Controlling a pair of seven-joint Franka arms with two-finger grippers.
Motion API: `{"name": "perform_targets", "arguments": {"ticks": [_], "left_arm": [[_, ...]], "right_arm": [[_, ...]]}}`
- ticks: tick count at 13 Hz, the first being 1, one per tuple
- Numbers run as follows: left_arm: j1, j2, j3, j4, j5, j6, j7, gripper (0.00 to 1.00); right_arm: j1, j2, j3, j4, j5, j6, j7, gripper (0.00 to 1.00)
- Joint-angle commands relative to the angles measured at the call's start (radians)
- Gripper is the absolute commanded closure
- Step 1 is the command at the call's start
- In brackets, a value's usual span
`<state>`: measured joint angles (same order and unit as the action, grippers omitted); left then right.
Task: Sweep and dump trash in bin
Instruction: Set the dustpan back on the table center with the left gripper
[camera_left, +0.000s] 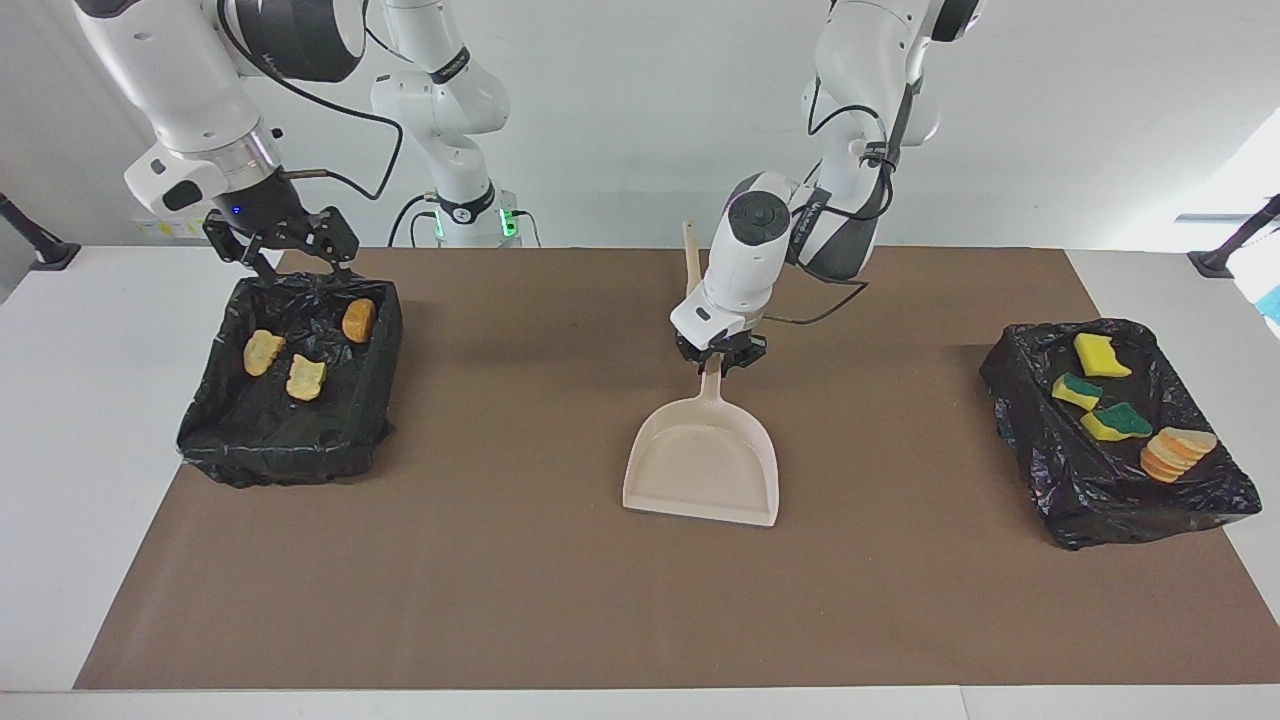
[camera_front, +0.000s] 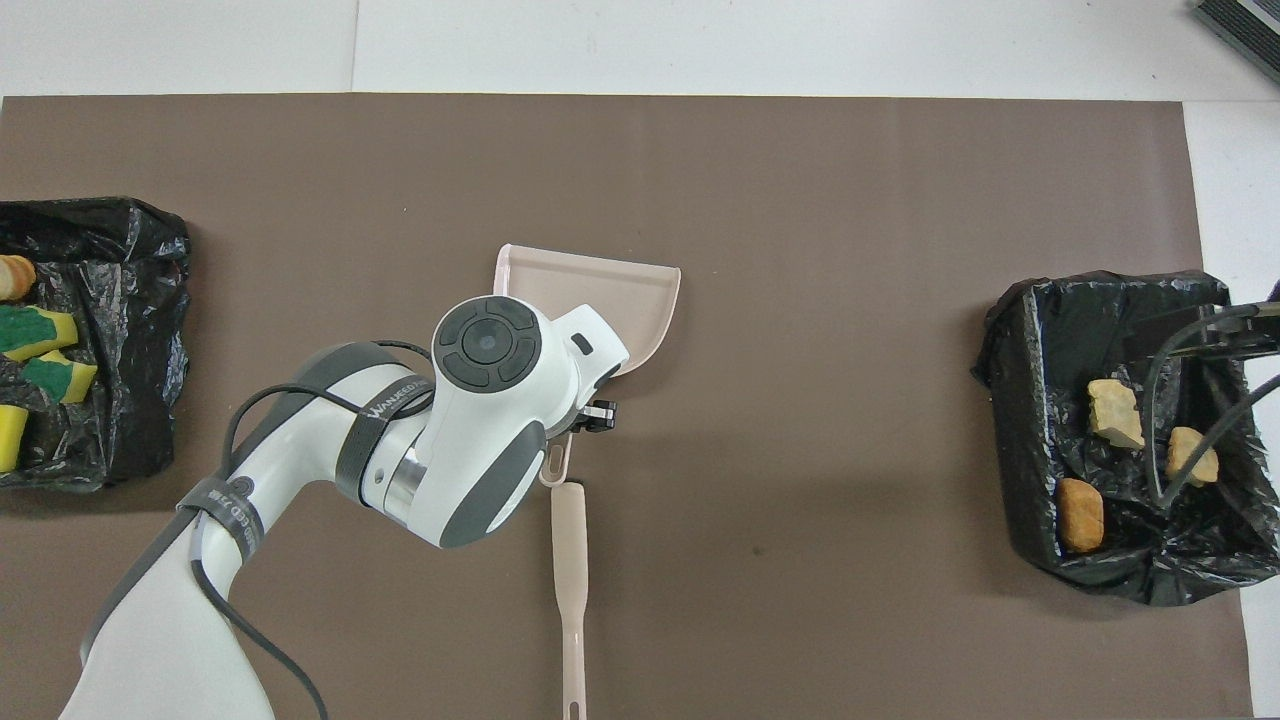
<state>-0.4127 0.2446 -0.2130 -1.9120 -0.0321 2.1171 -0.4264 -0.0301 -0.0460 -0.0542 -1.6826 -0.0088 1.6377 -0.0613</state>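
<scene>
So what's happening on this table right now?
The left arm's end effector is at the handle of a beige plastic dustpan lying empty mid-table, a beige brush beside it. The trash is already binned: sponge pieces and a striped chunk in one black-lined bin, three tan lumps in the other, where the right end effector hovers open.

A white counter (camera_left: 60, 420) carries a brown mat (camera_left: 520, 600) over most of its top. On the mat lie a beige dustpan (camera_left: 700, 465) near the middle, a beige brush (camera_front: 570, 580) just nearer the robots, and a black-lined bin (camera_left: 290, 400) toward the right arm's end, another black-lined bin (camera_left: 1110, 490) toward the left arm's end.
</scene>
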Motion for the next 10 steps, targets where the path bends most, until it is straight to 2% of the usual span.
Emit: {"name": "perform_targets", "arguments": {"ticks": [1,4,6,8,10], "left_arm": [[0.021,-0.074,0.024,0.007,-0.005,-0.09,0.008,0.0],[0.124,-0.155,0.027,0.011,0.001,-0.11,0.081,0.0],[0.243,-0.206,0.027,0.011,0.001,-0.185,0.267,0.0],[0.331,-0.226,0.027,0.013,0.0,-0.21,0.4,0.0],[0.385,-0.252,0.032,0.033,0.0,-0.27,0.492,0.0]], "right_arm": [[0.022,-0.028,-0.001,-0.022,-0.025,0.007,0.079,0.0],[0.024,-0.035,0.008,-0.016,-0.019,0.008,0.086,0.0],[0.022,-0.034,0.013,-0.011,-0.008,0.007,0.078,0.0],[0.021,-0.029,0.011,-0.002,-0.008,0.007,0.078,0.0],[0.021,-0.029,0.011,-0.002,-0.008,0.007,0.078,0.0]]}}
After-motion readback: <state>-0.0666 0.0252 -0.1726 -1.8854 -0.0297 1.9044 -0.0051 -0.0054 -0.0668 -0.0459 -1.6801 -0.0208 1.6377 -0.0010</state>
